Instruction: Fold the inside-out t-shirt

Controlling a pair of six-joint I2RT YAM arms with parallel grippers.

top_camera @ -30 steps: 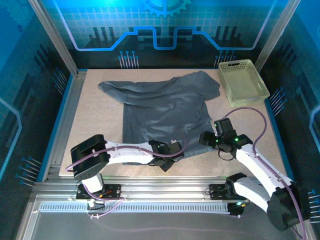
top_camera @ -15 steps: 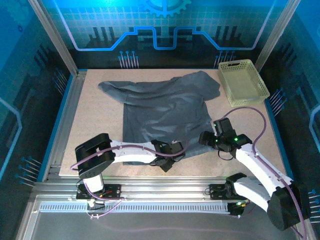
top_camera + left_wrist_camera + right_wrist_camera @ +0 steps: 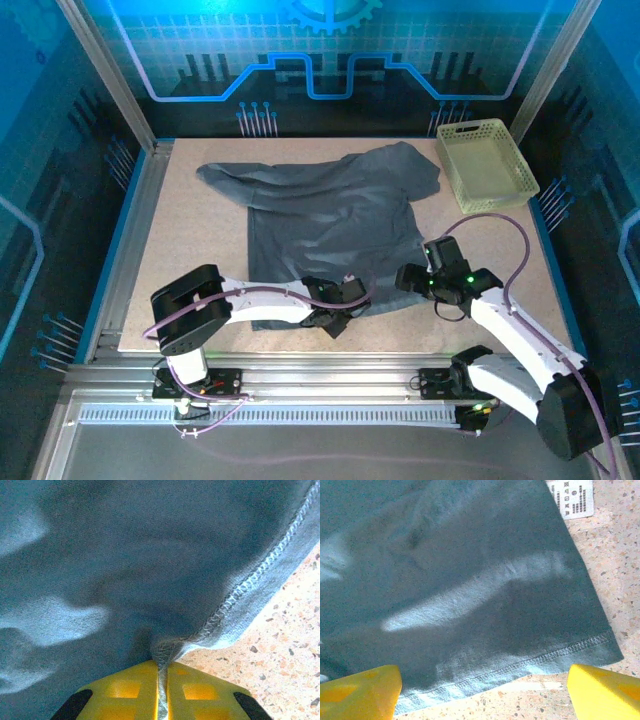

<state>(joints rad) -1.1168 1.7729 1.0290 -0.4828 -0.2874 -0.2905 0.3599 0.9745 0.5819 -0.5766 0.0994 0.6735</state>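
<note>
The dark slate-grey inside-out t-shirt lies spread on the speckled table, sleeves toward the back, hem toward me. My left gripper sits at the near hem and is shut on a pinch of the t-shirt's stitched hem, the cloth squeezed between its yellow fingers. My right gripper hovers over the hem's right corner, open, with its yellow fingertips wide apart on either side of the hem. A white care label shows at the shirt's side edge.
A pale yellow-green plastic basket stands at the back right corner of the table. Aluminium frame rails border the table on the left and right. Bare speckled tabletop lies left of the shirt.
The left gripper has crept slightly toward the back with the hem pinched, bunching the cloth a little. The right gripper has nudged slightly left and back.
</note>
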